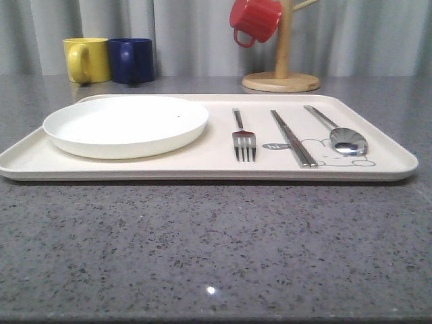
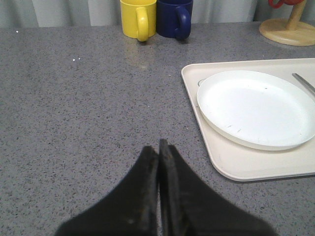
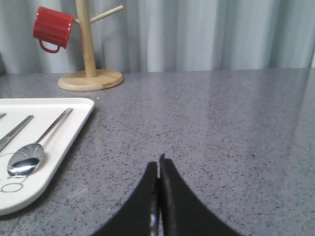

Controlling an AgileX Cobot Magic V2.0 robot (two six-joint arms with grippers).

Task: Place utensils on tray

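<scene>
Both grippers sit with their jaws pressed together and nothing between them: the left gripper [image 2: 158, 147] over bare counter just off the tray's [image 1: 202, 165] plate end, the right gripper [image 3: 159, 164] over bare counter off the tray's spoon end. Neither touches the tray.

All three utensils lie on the tray, beside the plate [image 1: 126, 125] and well clear of it. The fork [image 1: 243, 138] is nearest the plate, the chopsticks [image 1: 293, 138] come next, and the spoon [image 1: 341, 135] is farthest, its bowl resting on the rabbit drawing. They lie roughly parallel, handles pointing to the tray's far rim, with clear gaps between them; none overhangs the rim. That tidy place-setting order suggests the task is finished, and the closed, parked grippers fit that reading.

Room is generous. The counter [image 1: 202, 250] in front of the tray is bare, and so are the stretches off both short ends of the tray. Behind the tray stand the yellow mug [image 1: 86, 59] and blue mug [image 1: 131, 59], touching or nearly so, and the mug tree [image 1: 281, 79] with a red mug [image 1: 255, 20] hung on it; any reach past the tray's far rim would need care there.
</scene>
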